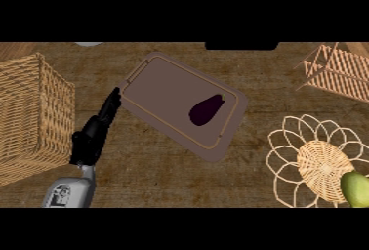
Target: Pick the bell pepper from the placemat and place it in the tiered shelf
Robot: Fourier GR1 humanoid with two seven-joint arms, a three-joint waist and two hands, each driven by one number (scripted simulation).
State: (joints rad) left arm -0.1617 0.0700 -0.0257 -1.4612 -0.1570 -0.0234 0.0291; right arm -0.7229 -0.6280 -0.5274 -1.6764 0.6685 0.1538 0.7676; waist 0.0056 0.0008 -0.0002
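**kitchenbot_fan:** ok so where's the bell pepper? All I can find on the placemat is a dark purple veg, and honestly it looks more like an aubergine to me.

**rig_watcher:** Same here, nothing pepper-shaped anywhere. The purple veg lies flat on the mat, a bit toward 3 o'clock of its middle, and nothing is touching it. It's the only thing on the mat, so I'd guess that's the one meant.

**kitchenbot_fan:** And the hands?

**rig_watcher:** Only the left hand shows, coming in at 8 o'clock. Its fingers are straight and hold nothing, with the tips just beside the mat's 9 o'clock corner. It's well apart from the veg. The right hand isn't in view at all.

**kitchenbot_fan:** Where's it all supposed to go?

**rig_watcher:** The tiered shelf is up at 2 o'clock on the worktop. My read is that the pick hasn't started. The shelf is on the far side from the left hand, so the right one might suit the carry better.

**kitchenbot_fan:** Anything in the way?

**rig_watcher:** There's a wicker basket at 9 o'clock. At 4 o'clock there's a woven trivet with a green fruit on its edge. Both sit off the likely path.
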